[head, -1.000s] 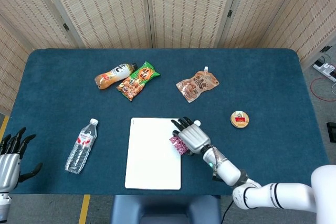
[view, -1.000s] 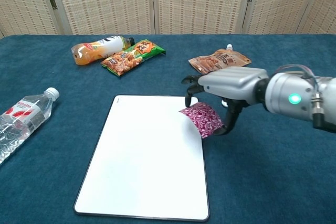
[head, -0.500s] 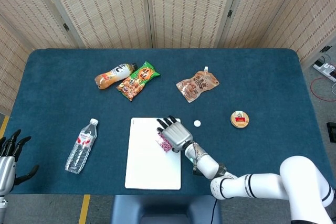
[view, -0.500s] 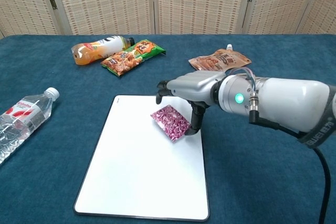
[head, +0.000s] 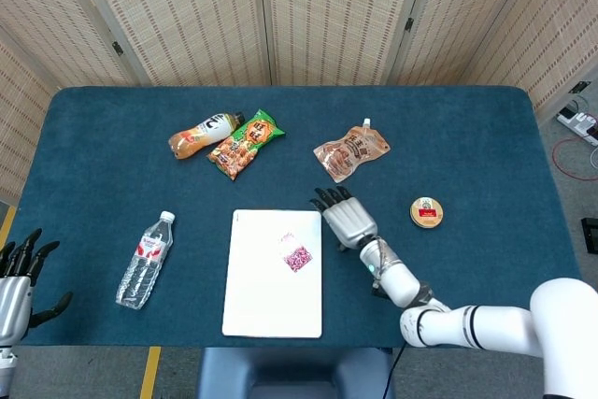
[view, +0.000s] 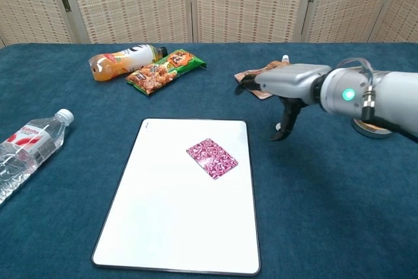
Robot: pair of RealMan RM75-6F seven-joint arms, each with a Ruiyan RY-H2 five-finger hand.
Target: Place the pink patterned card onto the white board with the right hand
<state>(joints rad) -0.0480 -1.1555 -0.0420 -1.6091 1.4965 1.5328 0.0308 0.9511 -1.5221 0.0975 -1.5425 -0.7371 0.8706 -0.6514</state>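
Observation:
The pink patterned card (head: 297, 257) (view: 211, 158) lies flat on the white board (head: 262, 296) (view: 163, 220), in its upper right part. My right hand (head: 347, 220) (view: 282, 89) hovers open to the right of the board, past its upper right corner, with nothing in it. It is apart from the card. My left hand (head: 19, 279) hovers open at the table's near left edge, seen only in the head view.
A water bottle (head: 145, 261) (view: 26, 148) lies left of the board. At the back lie an orange drink bottle (head: 204, 134), a green snack bag (head: 247, 144) and a brown pouch (head: 350, 151). A small round tin (head: 426, 212) sits right of my hand.
My right hand carried the card leftward over the board, let it go there, then drew back up and to the right. The card now lies flat on the board.

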